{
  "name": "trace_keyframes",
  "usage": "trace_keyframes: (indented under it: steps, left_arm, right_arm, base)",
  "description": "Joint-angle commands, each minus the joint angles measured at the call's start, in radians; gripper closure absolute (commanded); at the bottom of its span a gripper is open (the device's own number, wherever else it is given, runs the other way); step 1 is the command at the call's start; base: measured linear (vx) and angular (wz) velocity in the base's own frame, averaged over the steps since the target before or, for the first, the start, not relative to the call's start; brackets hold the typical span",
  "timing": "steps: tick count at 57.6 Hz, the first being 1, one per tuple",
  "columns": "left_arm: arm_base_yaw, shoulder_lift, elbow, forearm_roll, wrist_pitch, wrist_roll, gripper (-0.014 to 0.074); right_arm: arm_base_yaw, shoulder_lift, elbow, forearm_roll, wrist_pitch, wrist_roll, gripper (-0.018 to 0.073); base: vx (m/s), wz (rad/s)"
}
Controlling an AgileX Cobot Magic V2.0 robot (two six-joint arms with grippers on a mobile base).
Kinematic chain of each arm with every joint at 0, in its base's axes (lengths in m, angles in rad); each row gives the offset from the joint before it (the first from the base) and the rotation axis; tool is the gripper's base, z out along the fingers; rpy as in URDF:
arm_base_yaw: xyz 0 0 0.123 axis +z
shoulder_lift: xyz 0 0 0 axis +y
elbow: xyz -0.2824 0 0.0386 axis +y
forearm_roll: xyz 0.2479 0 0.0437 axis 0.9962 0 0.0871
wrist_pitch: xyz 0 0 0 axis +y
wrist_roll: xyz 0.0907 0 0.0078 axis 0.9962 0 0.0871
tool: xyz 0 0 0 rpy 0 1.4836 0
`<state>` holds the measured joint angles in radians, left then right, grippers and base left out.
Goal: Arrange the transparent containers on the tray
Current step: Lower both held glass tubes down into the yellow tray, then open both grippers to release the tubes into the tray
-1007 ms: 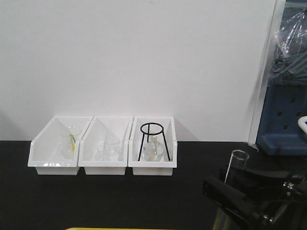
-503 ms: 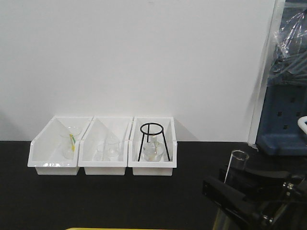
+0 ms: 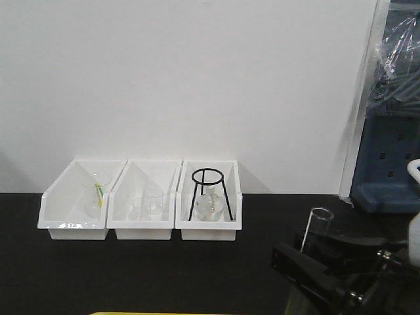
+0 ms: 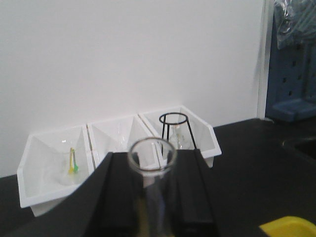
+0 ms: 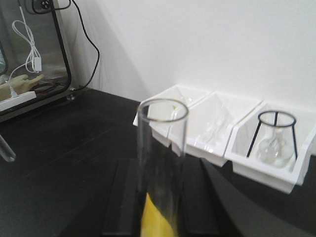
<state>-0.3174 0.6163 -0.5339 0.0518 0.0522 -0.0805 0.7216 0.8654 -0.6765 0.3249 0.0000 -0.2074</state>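
Two grippers are in play, each clamped on a clear tube; the left gripper (image 4: 152, 159) has its black fingers pressed to either side of the left tube (image 4: 153, 195), which stands upright with its round rim open to the top; the right gripper (image 5: 160, 170) pinches the right tube (image 5: 162, 148) the same way, mouth upward, with yellow showing through the glass near its lower end. From the front view the right tube leans a little and rises out of the dark fingers low on the right, above the black table (image 3: 164, 269). A corner of the yellow tray (image 4: 291, 227) sits low and to the right of the left gripper; neither tube rests on it. Against the white wall (image 3: 197, 79) three white bins stand side by side, touching: the left bin (image 3: 56, 197) holds a small beaker (image 3: 97, 190) with something yellow-green in it; the middle bin (image 3: 125, 197) holds clear beakers (image 3: 152, 200); the right bin (image 3: 234, 197) holds a black tripod (image 3: 191, 200) standing over a round flask (image 3: 207, 209). Both tubes are well apart from the bins.
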Motion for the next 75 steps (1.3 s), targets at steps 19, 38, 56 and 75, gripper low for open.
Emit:
trace_keyframes:
  steps: [19, 38, 56, 75]
  left_arm:
    - [-0.104, 0.315, -0.031, -0.246, -0.063, -0.003, 0.0538]
    - [-0.142, 0.593, -0.031, -0.358, -0.011, -0.011, 0.0524]
    - [-0.142, 0.739, -0.031, -0.401, -0.022, -0.005, 0.0461]
    - [-0.142, 0.833, -0.031, -0.401, -0.140, -0.004, 0.0330]
  right_arm:
    - [-0.004, 0.344, -0.086, 0.397, -0.050, -0.011, 0.0358]
    - [-0.004, 0.626, -0.264, 0.397, 0.148, -0.031, 0.0358]
    - [-0.107, 0.728, -0.265, 0.402, 0.243, 0.003, 0.0358]
    - [-0.182, 0.756, -0.261, 0.397, 0.298, -0.009, 0.0356]
  base:
    - [0.00, 0.00]
    - [0.00, 0.00]
    - [0.00, 0.00]
    - [0.00, 0.00]
